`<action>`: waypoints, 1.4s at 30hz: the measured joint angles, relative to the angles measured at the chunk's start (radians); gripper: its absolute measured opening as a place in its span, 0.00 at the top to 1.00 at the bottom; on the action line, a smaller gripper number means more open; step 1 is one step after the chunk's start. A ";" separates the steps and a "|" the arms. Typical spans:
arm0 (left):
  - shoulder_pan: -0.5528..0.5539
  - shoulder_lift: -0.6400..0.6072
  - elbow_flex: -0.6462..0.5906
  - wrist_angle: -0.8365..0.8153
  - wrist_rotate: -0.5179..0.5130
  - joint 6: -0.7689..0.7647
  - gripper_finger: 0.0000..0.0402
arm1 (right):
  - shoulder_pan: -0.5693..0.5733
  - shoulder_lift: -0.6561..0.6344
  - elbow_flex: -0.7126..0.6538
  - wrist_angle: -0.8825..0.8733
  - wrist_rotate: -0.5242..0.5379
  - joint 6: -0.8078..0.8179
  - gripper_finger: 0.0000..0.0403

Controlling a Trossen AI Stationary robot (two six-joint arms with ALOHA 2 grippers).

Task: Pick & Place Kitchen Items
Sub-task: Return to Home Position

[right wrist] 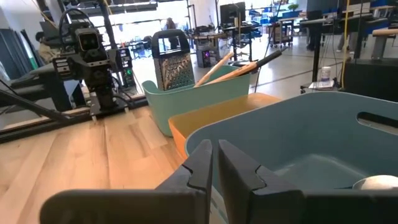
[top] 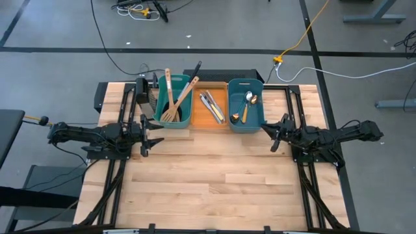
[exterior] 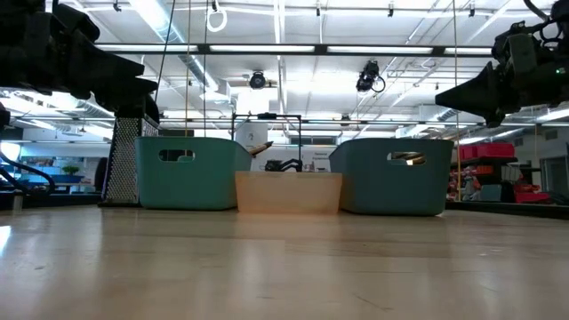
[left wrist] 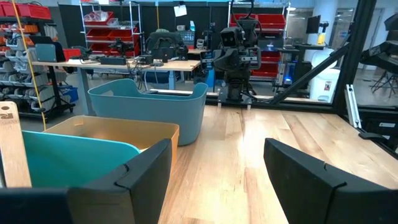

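Three bins stand in a row at the table's far middle. The left teal bin (top: 174,102) holds two wooden spatulas (top: 173,97) and a black spatula (top: 194,70), all leaning on its rim. In the orange bin (top: 211,107) lie silver knives (top: 210,104). Spoons (top: 249,104) lie in the right teal bin (top: 246,106). My left gripper (top: 158,132) (left wrist: 214,155) hovers open and level just near of the left bin. Near the right bin's near right corner, my right gripper (top: 272,134) (right wrist: 214,152) hovers shut and level with nothing in it.
A metal box grater (top: 145,99) stands upright against the left bin's left side. The arms' black frames run along both side edges of the table. The wooden tabletop (top: 214,175) stretches bare between the bins and the near edge.
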 joint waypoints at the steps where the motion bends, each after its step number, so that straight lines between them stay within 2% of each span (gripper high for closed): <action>1: 0.000 0.000 0.000 0.000 0.000 0.000 0.35 | 0.000 0.000 0.000 0.000 0.000 0.000 0.91; 9: 0.004 0.000 0.000 -0.018 -0.019 -0.001 0.35 | 0.000 0.000 0.000 0.000 0.000 -0.001 0.91; 16: 0.004 0.009 0.001 -0.033 0.044 -0.078 0.35 | 0.000 0.000 0.000 0.001 0.000 -0.001 0.91; 22: 0.004 0.027 0.000 -0.021 -0.009 0.029 0.35 | 0.000 0.000 0.000 0.001 0.001 -0.001 0.91; 42: 0.004 0.026 0.000 0.019 -0.019 0.025 0.35 | 0.000 0.000 0.000 0.001 0.000 -0.001 0.91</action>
